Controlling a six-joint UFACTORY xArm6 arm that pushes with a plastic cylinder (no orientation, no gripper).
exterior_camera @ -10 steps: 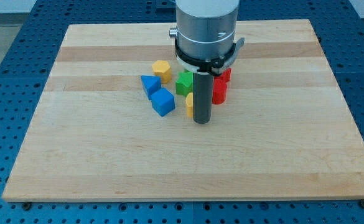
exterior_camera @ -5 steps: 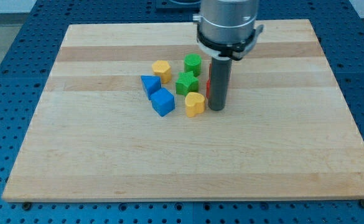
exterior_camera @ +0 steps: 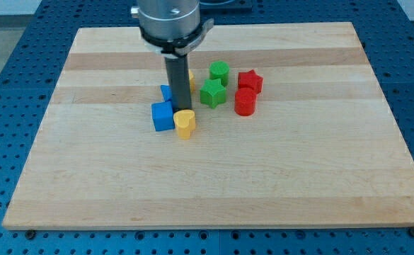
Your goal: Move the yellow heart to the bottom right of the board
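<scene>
My tip (exterior_camera: pixel 180 110) sits on the board (exterior_camera: pixel 299 184) just above the yellow heart (exterior_camera: pixel 185 122), touching or nearly so. The blue cube (exterior_camera: pixel 163 116) lies against the heart's left. Behind the rod, a second blue block (exterior_camera: pixel 165 92) and another yellow block (exterior_camera: pixel 190 76) peek out. To the right come the green star (exterior_camera: pixel 211 93) and green cylinder (exterior_camera: pixel 219 71), then the red star (exterior_camera: pixel 250 81) above the red cylinder (exterior_camera: pixel 244 103).
</scene>
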